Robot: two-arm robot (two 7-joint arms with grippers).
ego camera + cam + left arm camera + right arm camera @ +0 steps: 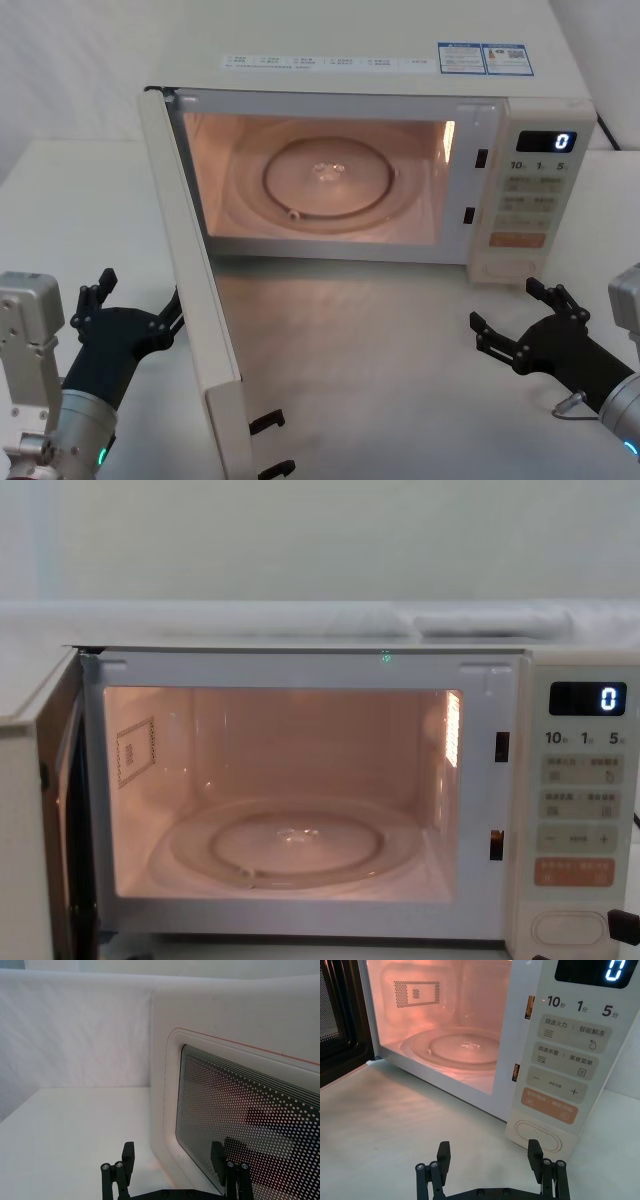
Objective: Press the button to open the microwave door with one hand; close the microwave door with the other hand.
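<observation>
The microwave door (195, 270) stands wide open, swung out to the left toward me, with its edge facing the head view. Its dotted window and pink outline face the left wrist view (240, 1085). My left gripper (135, 300) sits low at the left, just outside the door's outer face, with its fingers open (173, 1152) and one finger close to the window. The button (538, 1134), a wide cream oval key, lies at the bottom of the keypad (510, 268). My right gripper (507, 305) hovers open a short way in front of it (489, 1150), touching nothing.
The lit cavity holds a glass turntable (327, 180). The display (545, 141) reads 0, and an orange key (550, 1105) sits above the button. Two black latch hooks (270, 420) jut from the door's free edge. White tabletop (380, 350) lies between the grippers.
</observation>
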